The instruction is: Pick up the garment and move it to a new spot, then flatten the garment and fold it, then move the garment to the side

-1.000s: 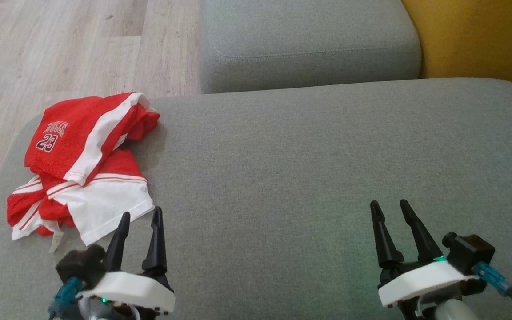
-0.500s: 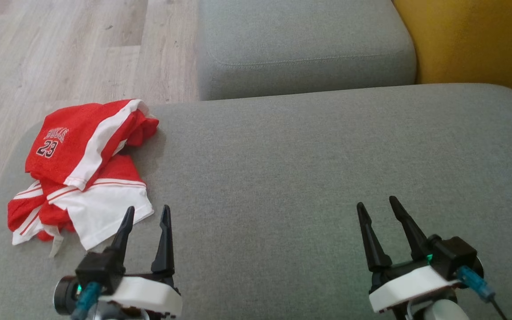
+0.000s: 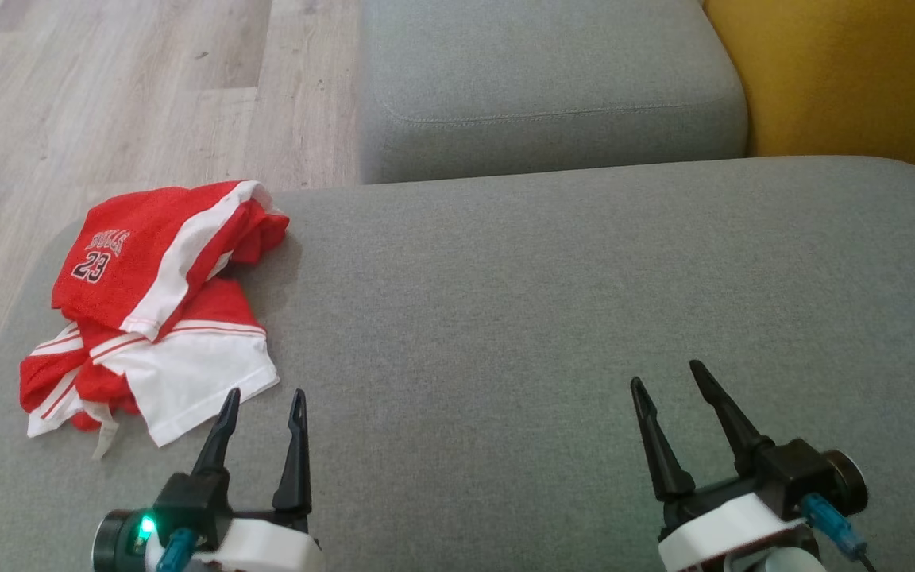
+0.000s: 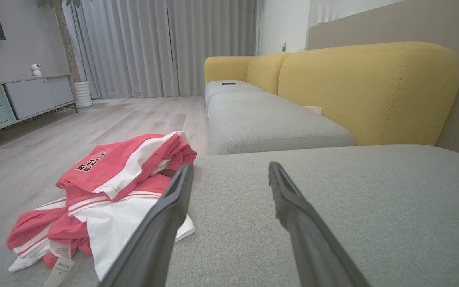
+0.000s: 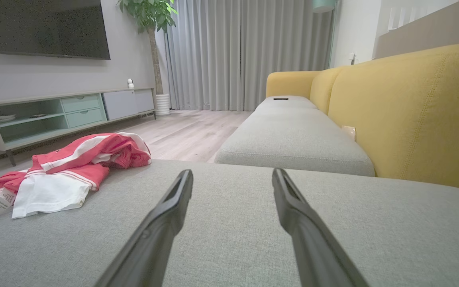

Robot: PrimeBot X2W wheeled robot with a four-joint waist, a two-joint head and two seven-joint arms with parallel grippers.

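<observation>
Far left, beyond the garment (image 3: 148,318): wood floor (image 3: 108,95). The garment itself is a red-and-white crumpled heap on the left end of the grey sofa seat (image 3: 505,302), not yet moved, flattened or folded. Its long axis runs away from me and leans slightly right at the far end: white panel nearest, red folds beyond.

The left tool (image 3: 264,393) has its jaws apart and holds nothing. Its tips sit just right of the garment's near white corner. They are close beside it, but I cannot tell if they touch.

The right tool (image 3: 665,373) also has its jaws apart and is empty. It is well to the right of the garment, over bare seat.

The garment lies ahead and left of both tools. The left arm is plainly nearer, so I judge the first pick is its job, with a short reach forward and left.

Against a second ago, everything sits a little lower in the head view, so the camera moved. The garment is the same heap. The left tool's wrist has rolled and its fingers stand straighter. The right tool has edged toward the garment.
</observation>
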